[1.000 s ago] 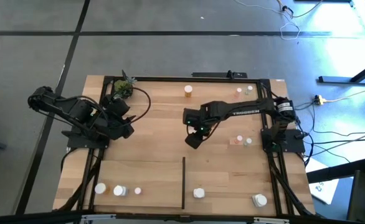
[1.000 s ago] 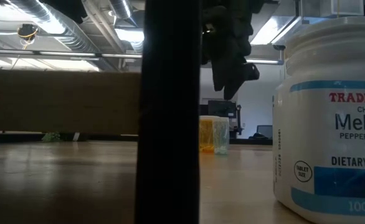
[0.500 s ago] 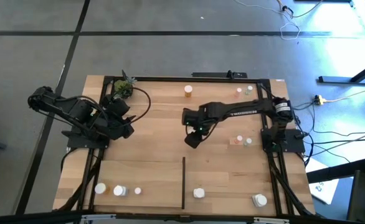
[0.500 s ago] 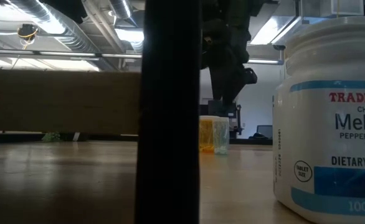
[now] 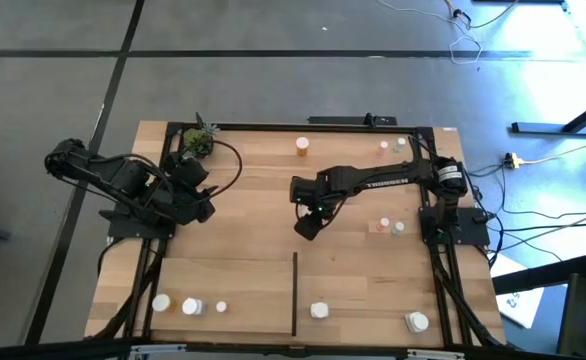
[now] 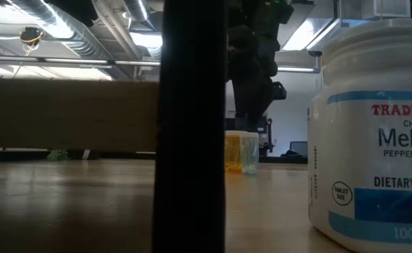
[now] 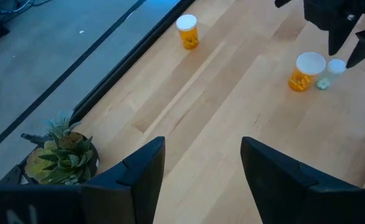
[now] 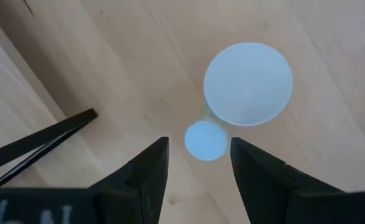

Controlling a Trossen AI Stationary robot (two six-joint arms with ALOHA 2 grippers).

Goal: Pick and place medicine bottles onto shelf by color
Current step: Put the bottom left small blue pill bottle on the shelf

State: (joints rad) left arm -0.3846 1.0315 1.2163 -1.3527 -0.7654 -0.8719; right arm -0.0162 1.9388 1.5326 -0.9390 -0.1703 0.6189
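My right gripper (image 5: 308, 227) is open and points down over two bottles that stand upright on the light-wood board (image 5: 233, 230). They are an orange bottle with a wide white cap (image 8: 248, 84) and a small white-capped one (image 8: 206, 140). The fingers stand above the small cap, one on either side, touching nothing. The low view shows both bottles (image 6: 237, 151) clear below the gripper (image 6: 252, 105); the left wrist view shows them too (image 7: 302, 71). The gripper hides them in the high view. My left gripper (image 5: 203, 205) is open and empty at the table's left (image 7: 201, 149).
The black divider strip (image 5: 294, 290) ends just near of my right gripper and shows in its wrist view (image 8: 39, 149). Bottles stand at the near edge (image 5: 192, 306) (image 5: 319, 310) (image 5: 417, 321), by the right arm (image 5: 380, 225) and at the far edge (image 5: 302, 146). A potted plant (image 5: 199, 142) is far left.
My right gripper has come down a little toward the two bottles and shifted slightly toward the table's left edge, staying open. The bottles have not moved.
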